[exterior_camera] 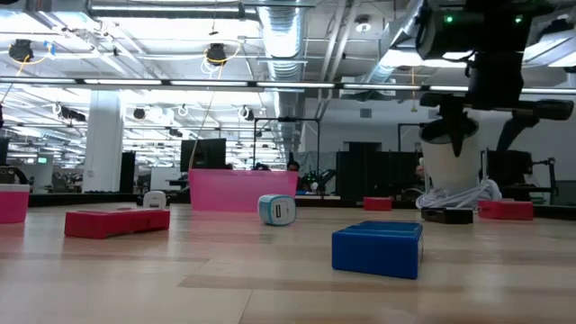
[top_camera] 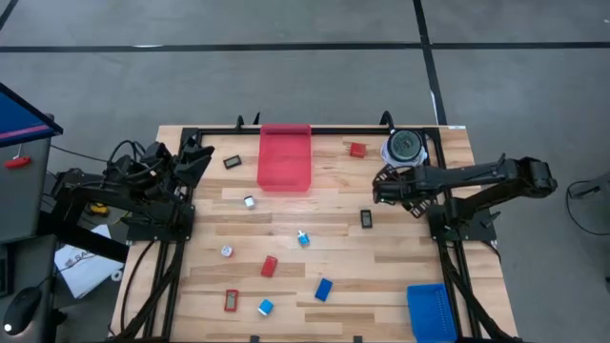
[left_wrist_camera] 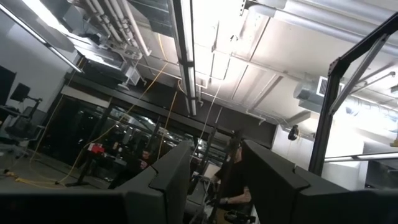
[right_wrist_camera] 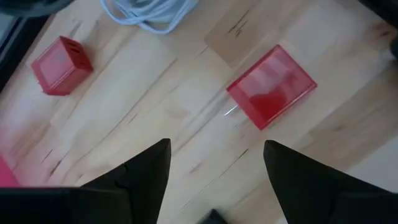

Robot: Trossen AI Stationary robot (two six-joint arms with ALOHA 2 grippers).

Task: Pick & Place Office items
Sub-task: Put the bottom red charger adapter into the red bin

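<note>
Scattered across the table: three blue blocks, four red ones. Right gripper spread, empty; left gripper spread, empty.

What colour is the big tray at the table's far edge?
Translucent red-pink tray; the high view shows it best.

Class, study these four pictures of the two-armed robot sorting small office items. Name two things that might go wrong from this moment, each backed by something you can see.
1. The right gripper hangs open over bare wood, between a red block and a clear-lidded red case; descending here, it may close on nothing.
2. A coiled white cable lies nearby; the fingers might snag it.
</note>
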